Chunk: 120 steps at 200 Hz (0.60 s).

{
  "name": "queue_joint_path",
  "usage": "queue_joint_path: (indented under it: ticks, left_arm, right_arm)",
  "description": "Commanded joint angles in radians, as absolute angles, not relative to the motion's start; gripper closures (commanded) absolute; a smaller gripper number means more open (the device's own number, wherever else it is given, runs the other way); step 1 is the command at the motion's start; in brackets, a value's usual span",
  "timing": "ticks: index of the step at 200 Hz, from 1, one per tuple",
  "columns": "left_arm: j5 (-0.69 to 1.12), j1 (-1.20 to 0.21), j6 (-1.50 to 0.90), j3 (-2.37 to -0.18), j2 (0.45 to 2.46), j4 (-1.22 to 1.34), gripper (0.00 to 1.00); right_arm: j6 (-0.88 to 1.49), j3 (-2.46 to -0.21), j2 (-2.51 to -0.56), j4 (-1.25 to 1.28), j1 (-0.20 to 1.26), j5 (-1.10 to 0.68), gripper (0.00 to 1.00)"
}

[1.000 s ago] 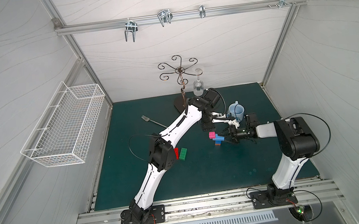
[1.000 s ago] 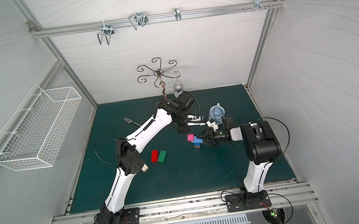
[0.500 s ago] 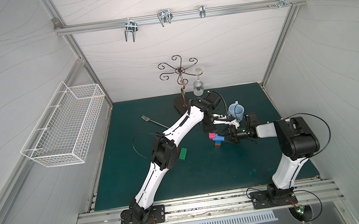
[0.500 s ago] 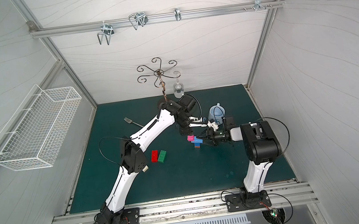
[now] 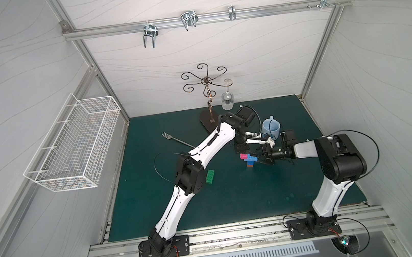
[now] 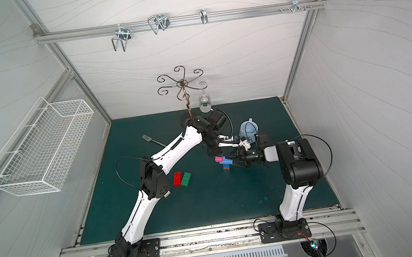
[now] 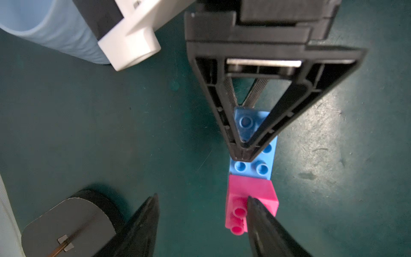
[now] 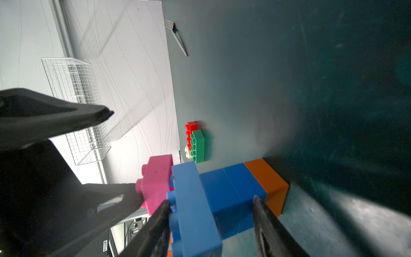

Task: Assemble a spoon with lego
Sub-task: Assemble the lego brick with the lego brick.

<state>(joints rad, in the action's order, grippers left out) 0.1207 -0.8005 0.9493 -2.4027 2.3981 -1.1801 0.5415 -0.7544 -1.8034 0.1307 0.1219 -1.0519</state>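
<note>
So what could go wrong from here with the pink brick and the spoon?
The left gripper is open, one fingertip against the pink brick at the end of the light blue brick; a sideways shove could pop it off. The right gripper holds the spoon only by its light blue brick, so pressing might twist it. The blue cup stands close by.

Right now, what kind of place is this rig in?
Likely a lab robot test booth: white panels on an aluminium frame, left arm and right arm bolted to a front rail, green mat as the work surface.
</note>
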Motion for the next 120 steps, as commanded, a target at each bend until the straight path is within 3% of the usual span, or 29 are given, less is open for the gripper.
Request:
queue_joint_path:
  ticks: [1, 120]
  left_arm:
    - [0.141, -0.81, 0.962, -2.421, 2.454, -1.216, 0.33]
    - [0.137, -0.825, 0.951, -2.427, 2.463, -1.196, 0.33]
  right_arm:
    - [0.526, -0.739, -1.847, 0.06, 0.123, -0.95, 0.41]
    - [0.527, -0.738, -1.85, 0.062, 0.123, -0.951, 0.41]
